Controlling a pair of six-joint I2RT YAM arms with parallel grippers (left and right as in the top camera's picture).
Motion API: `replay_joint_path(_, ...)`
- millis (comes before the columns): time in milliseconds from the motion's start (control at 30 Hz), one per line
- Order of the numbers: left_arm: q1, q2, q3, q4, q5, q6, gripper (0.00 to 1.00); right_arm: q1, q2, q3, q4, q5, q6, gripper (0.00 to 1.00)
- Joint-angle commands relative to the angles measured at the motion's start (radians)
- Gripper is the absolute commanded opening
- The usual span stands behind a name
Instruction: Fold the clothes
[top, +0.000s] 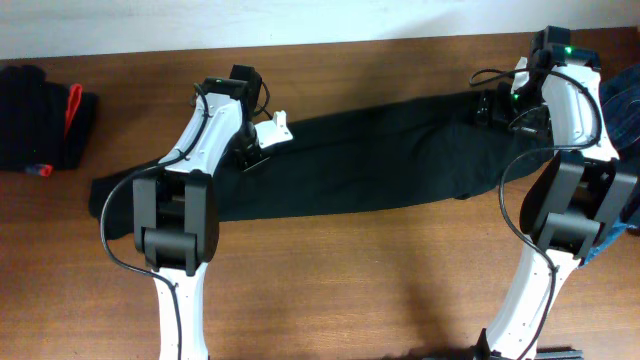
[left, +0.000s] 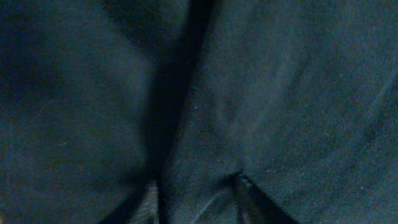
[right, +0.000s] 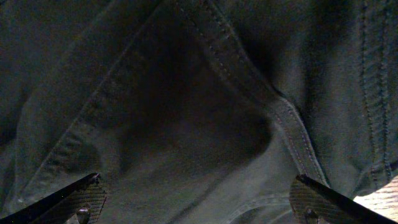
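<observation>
One pair black trousers (top: 380, 160); one folded dark garment (top: 40, 118); right gripper (right: 196, 182) spread; left gripper (left: 196, 185): cannot tell.

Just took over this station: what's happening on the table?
Both arms are on a dark garment lying in a long strip across the table. The right pincer is open, close over stitched seams at the garment's right end. The left pincer sits tight against the cloth toward the left; whether it grips is too dark to tell.
</observation>
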Motion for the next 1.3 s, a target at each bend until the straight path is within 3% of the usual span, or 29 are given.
replay_joint_path(0,0.003,0.01,-0.016,0.003,0.017,0.02,0.24,0.0,-0.011,-0.006,0.003,0.02,0.0,0.99)
replay_joint_path(33,0.003,0.01,-0.015,0.004,0.013,0.02,0.12,0.0,-0.011,-0.006,0.003,0.02,0.0,0.99)
replay_joint_path(100,0.003,0.01,-0.006,0.004,-0.019,0.02,0.01,0.0,-0.011,-0.006,0.003,0.02,0.0,0.99)
replay_joint_path(800,0.003,0.008,0.174,-0.105,-0.061,-0.023,0.01,0.0,-0.011,-0.006,0.037,0.047,0.001,0.99)
replay_joint_path(1267,0.08,0.008,0.176,-0.068,-0.061,-0.07,0.0,-0.001,0.037,-0.006,0.111,0.046,-0.023,0.99)
